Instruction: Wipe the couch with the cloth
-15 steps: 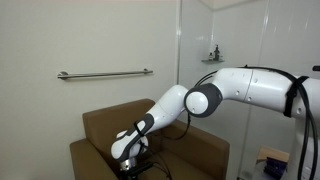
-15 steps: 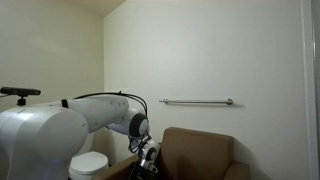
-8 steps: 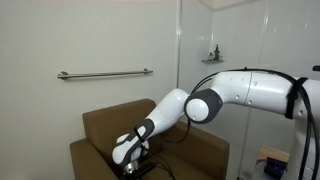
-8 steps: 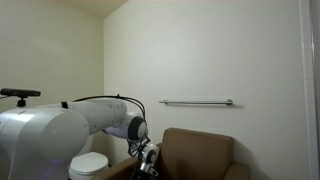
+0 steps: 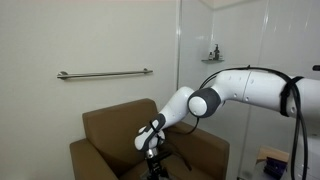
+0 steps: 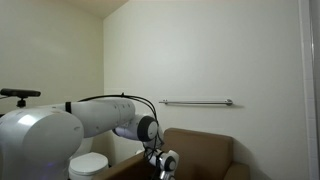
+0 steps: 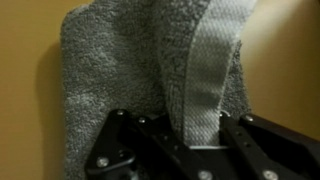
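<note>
The gripper (image 7: 196, 138) is pressed together on a raised fold of the cloth (image 7: 110, 75) and pinches it. The rest of the grey cloth is bunched up just beyond the fingers, in front of the tan couch (image 7: 25, 90).

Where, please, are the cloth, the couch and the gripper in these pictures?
the cloth (image 7: 115, 70): wrist view, on its fuzzy grey part.
the couch (image 5: 112, 120): an exterior view, on its backrest.
the gripper (image 7: 200, 128): wrist view, midway between its fingertips.
</note>
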{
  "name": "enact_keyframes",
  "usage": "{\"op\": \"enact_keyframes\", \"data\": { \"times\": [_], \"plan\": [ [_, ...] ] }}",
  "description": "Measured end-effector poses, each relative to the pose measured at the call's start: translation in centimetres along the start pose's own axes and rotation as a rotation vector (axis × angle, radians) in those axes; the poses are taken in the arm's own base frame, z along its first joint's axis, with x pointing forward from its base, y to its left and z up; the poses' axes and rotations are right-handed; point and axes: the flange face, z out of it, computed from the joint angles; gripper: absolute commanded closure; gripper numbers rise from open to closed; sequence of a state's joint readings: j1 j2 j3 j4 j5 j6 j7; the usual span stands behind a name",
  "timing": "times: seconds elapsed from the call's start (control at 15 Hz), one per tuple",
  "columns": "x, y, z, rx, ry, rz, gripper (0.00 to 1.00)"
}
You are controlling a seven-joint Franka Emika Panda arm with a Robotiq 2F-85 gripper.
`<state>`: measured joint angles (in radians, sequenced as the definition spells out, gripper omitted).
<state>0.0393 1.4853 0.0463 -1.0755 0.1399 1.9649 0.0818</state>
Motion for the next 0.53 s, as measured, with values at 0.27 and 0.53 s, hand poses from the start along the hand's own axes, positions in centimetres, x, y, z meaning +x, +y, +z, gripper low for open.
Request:
{"op": "enact_keyframes", "data": {
  "times": [0.27,0.53],
  "plan": [
    [0.8,7.7,-1.4,0.026,0.016,0.101,0.94],
    [0.8,11.1,-1.6,0.039,0.016,0.146,0.95]
  ]
}}
